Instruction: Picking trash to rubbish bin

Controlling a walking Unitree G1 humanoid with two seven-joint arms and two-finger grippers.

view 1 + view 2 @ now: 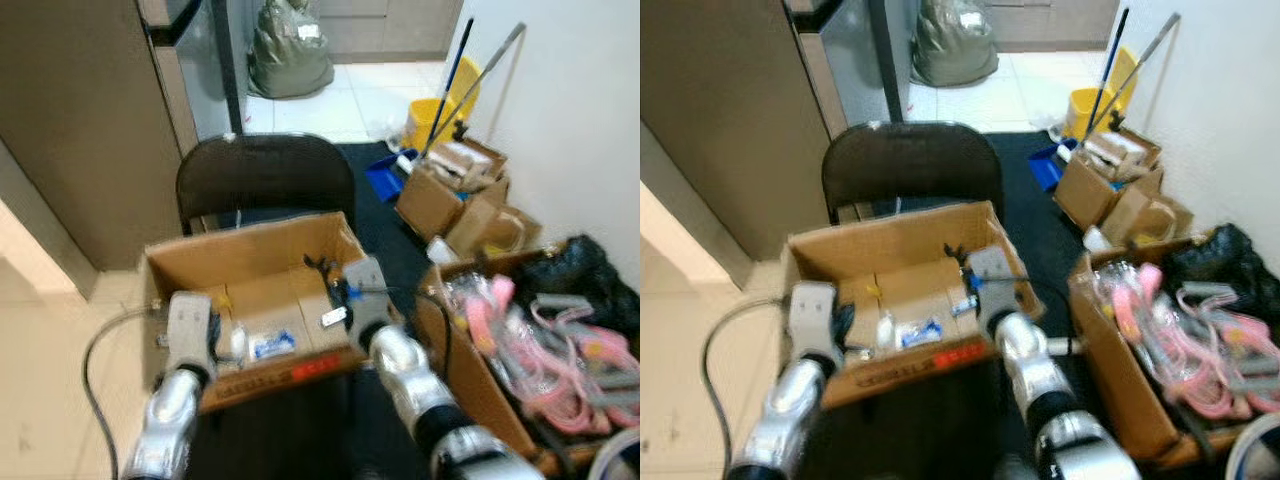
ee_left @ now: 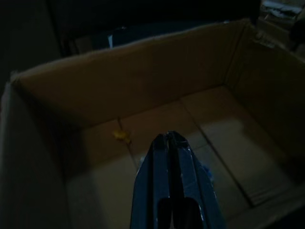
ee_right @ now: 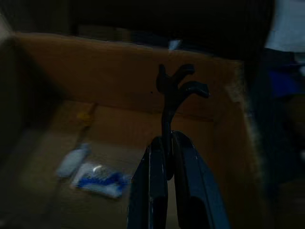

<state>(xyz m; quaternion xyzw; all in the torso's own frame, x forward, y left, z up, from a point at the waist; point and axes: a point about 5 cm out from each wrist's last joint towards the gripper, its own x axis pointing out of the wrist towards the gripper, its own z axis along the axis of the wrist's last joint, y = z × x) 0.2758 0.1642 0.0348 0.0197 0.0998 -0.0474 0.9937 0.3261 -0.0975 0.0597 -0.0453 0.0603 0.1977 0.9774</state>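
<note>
The right gripper point(image 3: 167, 143) has its two long black fingers clamped on one thin black forked piece of trash point(image 3: 172, 90). The piece's long axis runs on in line with the fingers, and its branched end points away from the wrist, toward the far wall of the open brown cardboard box point(image 1: 195, 255) over which it is held.

The left gripper point(image 2: 170, 143) hangs over the near left part of the same box with its fingers pressed together on nothing.

On the box floor lie three loose items: one blue-and-white crumpled wrapper point(image 3: 102, 181), one small white bottle-like piece point(image 3: 72, 161) just beside it, and one small yellow scrap point(image 2: 121, 136) near the far wall.

The box sits on one dark rounded chair point(image 1: 265, 175). To the robot's right stands a second cardboard box of pink and grey cables point(image 1: 540, 340), with more small cardboard boxes point(image 1: 450, 195) and one yellow mop bucket point(image 1: 440, 115) beyond.
</note>
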